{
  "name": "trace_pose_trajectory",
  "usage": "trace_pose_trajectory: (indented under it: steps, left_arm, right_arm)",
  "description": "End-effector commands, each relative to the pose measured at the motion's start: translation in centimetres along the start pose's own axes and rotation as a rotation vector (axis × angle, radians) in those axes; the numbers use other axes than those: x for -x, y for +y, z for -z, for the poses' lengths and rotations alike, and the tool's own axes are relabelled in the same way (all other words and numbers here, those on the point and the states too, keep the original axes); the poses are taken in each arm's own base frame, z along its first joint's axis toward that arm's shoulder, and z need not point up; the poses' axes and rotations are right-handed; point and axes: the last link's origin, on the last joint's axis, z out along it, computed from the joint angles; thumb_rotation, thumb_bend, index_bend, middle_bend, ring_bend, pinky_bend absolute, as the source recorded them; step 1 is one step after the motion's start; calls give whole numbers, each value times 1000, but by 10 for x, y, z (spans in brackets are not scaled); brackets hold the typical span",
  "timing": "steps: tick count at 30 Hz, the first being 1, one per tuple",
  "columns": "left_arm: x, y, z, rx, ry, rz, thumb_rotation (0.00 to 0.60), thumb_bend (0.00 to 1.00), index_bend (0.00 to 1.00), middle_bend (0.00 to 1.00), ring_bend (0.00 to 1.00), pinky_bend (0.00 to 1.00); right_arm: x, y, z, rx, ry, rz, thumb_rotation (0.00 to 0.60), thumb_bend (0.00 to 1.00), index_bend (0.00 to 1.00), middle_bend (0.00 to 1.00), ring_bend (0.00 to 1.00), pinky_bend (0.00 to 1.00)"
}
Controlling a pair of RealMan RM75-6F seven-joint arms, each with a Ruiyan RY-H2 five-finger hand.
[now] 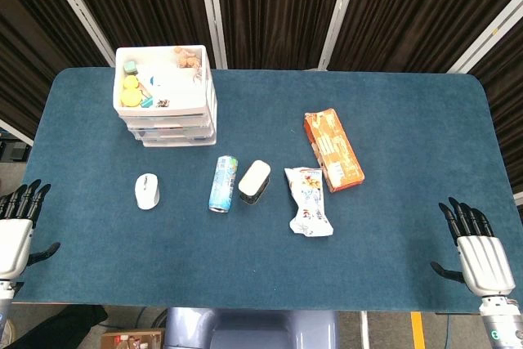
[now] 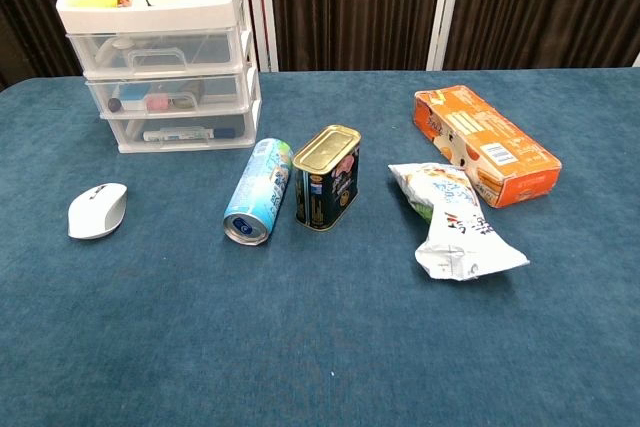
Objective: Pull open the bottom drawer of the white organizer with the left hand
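Note:
The white organizer (image 1: pixel 167 100) (image 2: pixel 165 52) stands at the table's far left, a stack of three clear drawers under an open top tray of small items. Its bottom drawer (image 2: pixel 180 131) is pushed in, and a pen-like item shows through its front. My left hand (image 1: pixel 18 230) hovers at the table's near left edge, fingers spread and empty, well short of the organizer. At the near right edge my right hand (image 1: pixel 476 251) is also spread and empty. Neither hand shows in the chest view.
A white mouse (image 1: pixel 147 190) (image 2: pixel 97 210) lies in front of the organizer. Mid-table lie a blue can (image 1: pixel 222 184) (image 2: pixel 258 190), a dark tin (image 1: pixel 254 181) (image 2: pixel 328 177), a white snack bag (image 1: pixel 308 200) (image 2: pixel 455 219) and an orange box (image 1: pixel 333 149) (image 2: pixel 487 143).

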Motion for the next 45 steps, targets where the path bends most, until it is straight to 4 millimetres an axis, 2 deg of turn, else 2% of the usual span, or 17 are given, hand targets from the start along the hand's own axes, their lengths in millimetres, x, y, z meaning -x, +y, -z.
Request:
trace_pose_trajectory:
  steps: [1, 12, 14, 17, 20, 22, 24, 28, 35, 41, 45]
  left_arm:
    - [0, 0, 0, 0, -1, 0, 600, 0, 41, 0, 0, 99]
    - [2, 1, -2, -9, -13, 11, 600, 0, 40, 0, 0, 108]
    - [2, 1, -3, -9, -15, 16, 600, 0, 40, 8, 0, 135]
    - [2, 4, -5, -8, -11, 39, 600, 73, 60, 93, 55, 239]
    - [2, 9, -9, 0, 9, 80, 600, 257, 97, 337, 295, 481]
    - [0, 17, -14, 4, 31, 141, 600, 392, 118, 610, 569, 676]
    - [1, 26, -21, -9, 30, 233, 600, 472, 127, 773, 729, 776]
    - [5, 44, -36, -85, -77, 439, 600, 551, 134, 927, 879, 876]
    - [5, 77, -82, -188, -206, 685, 600, 574, 134, 1000, 972, 943]
    - [4, 108, -119, -212, -279, 755, 600, 595, 134, 1000, 996, 956]
    - [11, 124, -137, -229, -315, 763, 600, 619, 133, 1000, 1000, 972]
  right_arm:
    - [1, 0, 0, 0, 1, -3, 600, 74, 0, 0, 0, 83]
    - [1, 1, -1, 10, -1, -15, 600, 74, 0, 0, 0, 82]
    - [1, 1, -2, 11, -4, -16, 600, 74, 0, 0, 0, 83]
    - [2, 1, -2, 14, -5, -15, 600, 74, 0, 0, 0, 82]
    - [2, 1, -2, 12, -5, -17, 600, 74, 0, 0, 0, 83]
    - [2, 1, -1, 13, -9, -22, 600, 75, 0, 0, 0, 95]
    - [1, 1, -1, 13, -9, -32, 600, 75, 0, 0, 0, 123]
    - [2, -1, 0, 2, -15, -36, 600, 75, 0, 0, 0, 145]
    - [2, -2, -1, -1, -21, -47, 600, 74, 0, 0, 0, 170]
    - [2, -2, -1, -5, -26, -56, 600, 75, 0, 0, 0, 182]
    - [2, -2, -2, -7, -30, -65, 600, 74, 0, 0, 0, 187]
